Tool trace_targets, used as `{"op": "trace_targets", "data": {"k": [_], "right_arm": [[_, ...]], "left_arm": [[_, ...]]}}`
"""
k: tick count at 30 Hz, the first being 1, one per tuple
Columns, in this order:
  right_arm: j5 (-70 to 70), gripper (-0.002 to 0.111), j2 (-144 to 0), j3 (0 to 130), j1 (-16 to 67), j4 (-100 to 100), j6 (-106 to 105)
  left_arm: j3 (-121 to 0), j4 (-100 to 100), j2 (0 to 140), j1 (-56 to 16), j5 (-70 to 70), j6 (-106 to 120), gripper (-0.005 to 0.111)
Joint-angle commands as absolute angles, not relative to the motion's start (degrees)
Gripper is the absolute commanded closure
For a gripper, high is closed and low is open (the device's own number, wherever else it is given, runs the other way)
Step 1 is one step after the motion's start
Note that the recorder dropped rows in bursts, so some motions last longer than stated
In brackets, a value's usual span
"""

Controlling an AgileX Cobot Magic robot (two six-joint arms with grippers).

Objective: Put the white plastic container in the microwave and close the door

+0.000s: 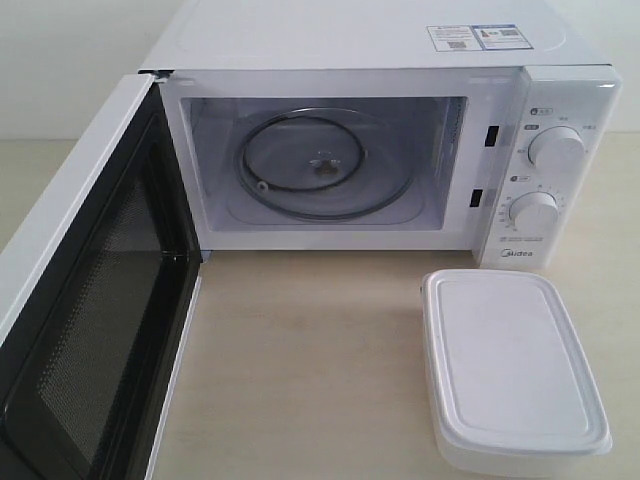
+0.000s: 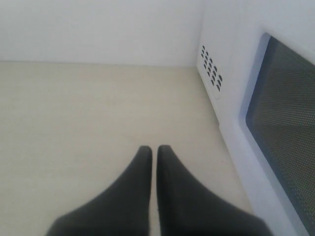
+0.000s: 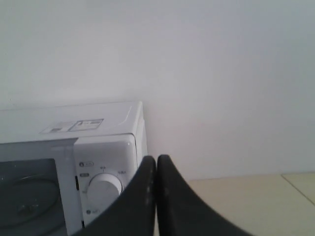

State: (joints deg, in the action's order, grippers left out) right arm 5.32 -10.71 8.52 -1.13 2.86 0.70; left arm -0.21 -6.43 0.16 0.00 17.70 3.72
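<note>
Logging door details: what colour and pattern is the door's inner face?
Black fine mesh on the door, best seen in the exterior view.

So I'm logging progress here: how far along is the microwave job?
Done: the door stands wide open, the turntable bare. In hand: nothing; both arms' jaws are shut and empty, away from the white plastic container, which sits lidded on the table in front of the microwave. Left: grasp it, place it inside, close the door.

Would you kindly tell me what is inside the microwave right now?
Only the glass turntable sits in the microwave cavity. The white plastic container stands outside, closed, its contents hidden.
</note>
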Motion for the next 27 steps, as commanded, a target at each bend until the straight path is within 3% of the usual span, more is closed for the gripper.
{"op": "trace_targets", "data": {"k": [1,5,15,27], "right_arm": [[11.8,0.108,-15.3,3.2,-1.4,4.3,1.5],[24.3,0.108,-20.8,0.0,-1.4,5.5,1.6],[35.9,0.108,-37.9,0.0,-1.4,5.6,1.6],[40.3,0.108,-62.7,8.7,-1.4,2.4,-2.1]], "left_arm": [[0.0,-6.9,0.0,-0.2,17.5,4.0,0.102],[0.0,-6.9,0.0,-0.2,17.5,4.0,0.102],[0.0,-6.9,0.0,-0.2,17.5,4.0,0.102],[0.0,-6.9,0.0,-0.2,17.5,4.0,0.102]]}}
